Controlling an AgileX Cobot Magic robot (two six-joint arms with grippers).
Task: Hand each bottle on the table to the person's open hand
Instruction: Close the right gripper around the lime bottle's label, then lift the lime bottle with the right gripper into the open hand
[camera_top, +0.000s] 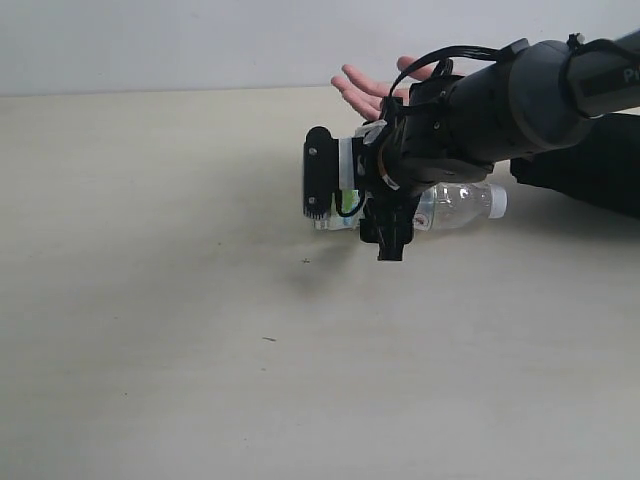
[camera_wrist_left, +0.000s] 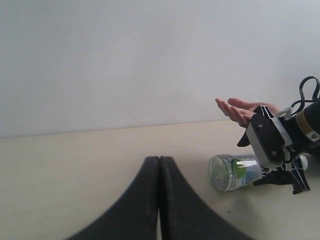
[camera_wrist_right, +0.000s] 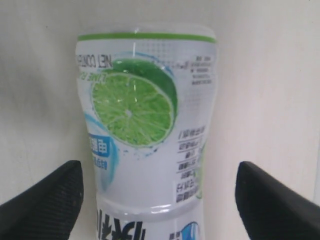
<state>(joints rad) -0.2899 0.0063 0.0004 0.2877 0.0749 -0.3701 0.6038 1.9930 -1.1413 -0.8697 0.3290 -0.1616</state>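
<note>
One clear bottle with a lime label and white cap lies on its side on the table, just in front of the person's open hand. My right gripper is open and straddles this bottle, one finger on each side, neither touching it. In the right wrist view the lime bottle fills the gap between the fingers of the right gripper. My left gripper is shut on nothing, low over the table. From there I see the bottle and hand. The other bottles are out of view.
The person's black sleeve rests on the table at the far right, behind my right arm. A pale wall rises behind the table's far edge. Bare tabletop stretches around my left gripper.
</note>
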